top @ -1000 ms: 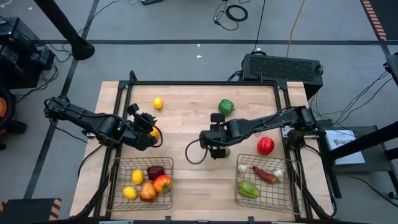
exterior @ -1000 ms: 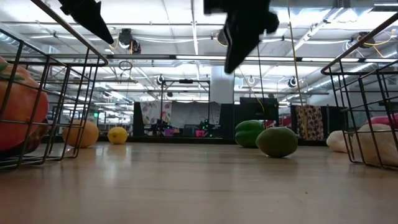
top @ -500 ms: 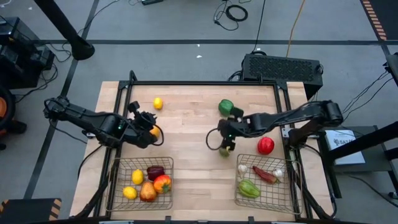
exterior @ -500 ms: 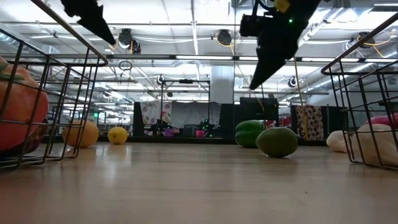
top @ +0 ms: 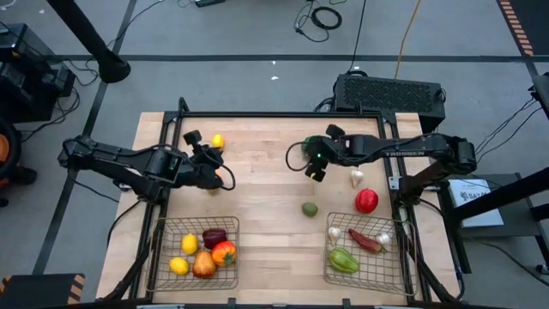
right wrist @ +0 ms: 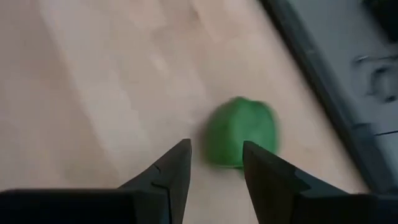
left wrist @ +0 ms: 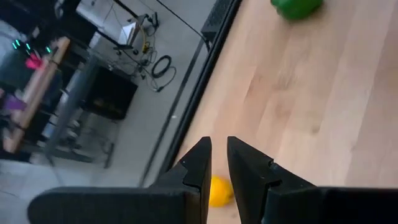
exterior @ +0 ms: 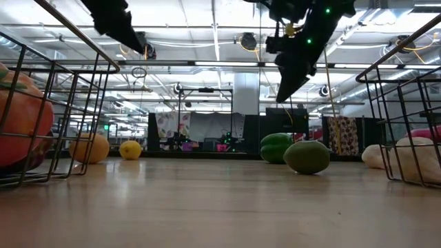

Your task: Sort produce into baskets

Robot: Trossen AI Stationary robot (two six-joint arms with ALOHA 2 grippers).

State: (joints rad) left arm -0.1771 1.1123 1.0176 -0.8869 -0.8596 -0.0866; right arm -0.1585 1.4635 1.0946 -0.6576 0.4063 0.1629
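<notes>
Produce lies scattered over the pale wooden tabletop (top: 257, 215) and in two dark rectangular wire-mesh baskets; the left basket (top: 159, 257), at the lower left of the high view, holds a yellow lemon (top: 190, 244), a second yellow piece (top: 178, 266), a dark red piece (top: 214, 236), an orange-and-red piece (top: 224, 252) and a brownish-orange piece (top: 204, 265); the right basket (top: 403, 257), at the lower right, holds a light green pepper (top: 343, 260), a red chili (top: 364, 241) and two white garlic bulbs (top: 334, 232); loose on the wood are a small yellow lemon (top: 218, 142) in the upper left part, a dull green round fruit (top: 310, 209) near the middle, a white garlic bulb (top: 357, 178) and a red apple (top: 366, 201) just above the right basket, and a bright green pepper (right wrist: 241, 132) near the back edge, seen in the right wrist view just ahead of that arm's fingers (right wrist: 165, 177); the right pincer (top: 315, 165) hangs above the tabletop in the upper middle of the high view, its two fingers moderately apart and holding nothing; the left pincer (top: 210, 172) hangs in the left half, just below the small yellow lemon, its fingers (left wrist: 194, 171) nearly together with a thin gap and nothing between them.
</notes>
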